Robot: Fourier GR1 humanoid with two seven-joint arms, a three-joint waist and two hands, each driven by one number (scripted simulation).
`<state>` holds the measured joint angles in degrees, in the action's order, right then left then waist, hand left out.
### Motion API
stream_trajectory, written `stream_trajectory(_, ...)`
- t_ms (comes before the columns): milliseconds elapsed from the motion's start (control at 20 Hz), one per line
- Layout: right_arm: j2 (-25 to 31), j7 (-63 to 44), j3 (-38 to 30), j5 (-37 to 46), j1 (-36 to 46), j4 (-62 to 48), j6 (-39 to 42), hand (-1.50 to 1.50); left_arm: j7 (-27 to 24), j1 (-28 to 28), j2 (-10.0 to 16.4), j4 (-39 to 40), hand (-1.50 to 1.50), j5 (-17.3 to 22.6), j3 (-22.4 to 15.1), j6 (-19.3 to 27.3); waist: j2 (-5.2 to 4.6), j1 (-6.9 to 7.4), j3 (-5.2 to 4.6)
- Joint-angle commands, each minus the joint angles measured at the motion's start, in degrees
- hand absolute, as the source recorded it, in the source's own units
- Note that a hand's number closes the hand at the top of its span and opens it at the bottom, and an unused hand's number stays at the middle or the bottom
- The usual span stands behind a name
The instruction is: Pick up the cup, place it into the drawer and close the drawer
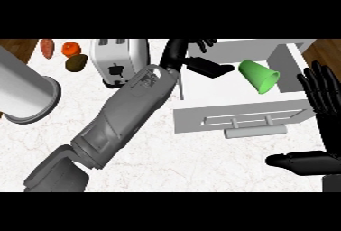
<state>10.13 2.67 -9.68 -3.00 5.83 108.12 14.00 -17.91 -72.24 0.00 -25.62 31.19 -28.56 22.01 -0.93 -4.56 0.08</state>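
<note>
Just right of the spread left hand (176, 50), green tapered plastic cup (260, 76) lying in open white drawer (233, 115), silver toaster (120, 56) just left, right hand (323, 104) open beyond the cup.

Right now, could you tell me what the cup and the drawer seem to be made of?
Cup: probably plastic, matte; even bright green, no glints. Drawer: looks like white-painted wood or laminate, smooth and flat; its handle seems dull grey metal.

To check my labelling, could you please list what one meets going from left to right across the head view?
Grey cylinder → toaster → left hand → green cup → right hand.
</note>
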Motion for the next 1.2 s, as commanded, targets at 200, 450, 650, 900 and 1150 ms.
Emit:
stream_trajectory(200,1.62,-0.35,-1.74,-2.04,4.61,-2.28,0.78,-1.5,4.84,-0.69,0.0,1.41,-1.5,0.85,-9.3,3.4,-0.15,-0.38,0.02)
stream_trajectory(450,2.74,-1.94,-3.29,-5.1,3.86,-1.91,2.44,-1.5,0.62,0.02,0.0,-0.57,-1.5,2.68,-9.99,7.46,-0.05,-0.17,-0.02)
stream_trajectory(650,0.84,-2.02,-1.46,-11.86,0.63,0.05,6.93,-1.5,-3.7,2.14,0.0,-5.35,-1.5,4.96,-9.48,8.72,0.4,0.42,-0.04)
stream_trajectory(900,3.51,-3.31,-0.78,-10.69,4.95,-0.58,7.79,1.5,-5.5,-0.94,0.0,-6.12,-1.5,8.46,-6.78,8.57,0.24,1.54,-0.05)
stream_trajectory(1150,7.24,-2.26,0.98,-4.26,-2.72,4.82,11.95,1.5,-2.82,0.03,0.67,-8.5,-1.5,6.84,-3.37,7.05,1.17,4.26,-0.09)
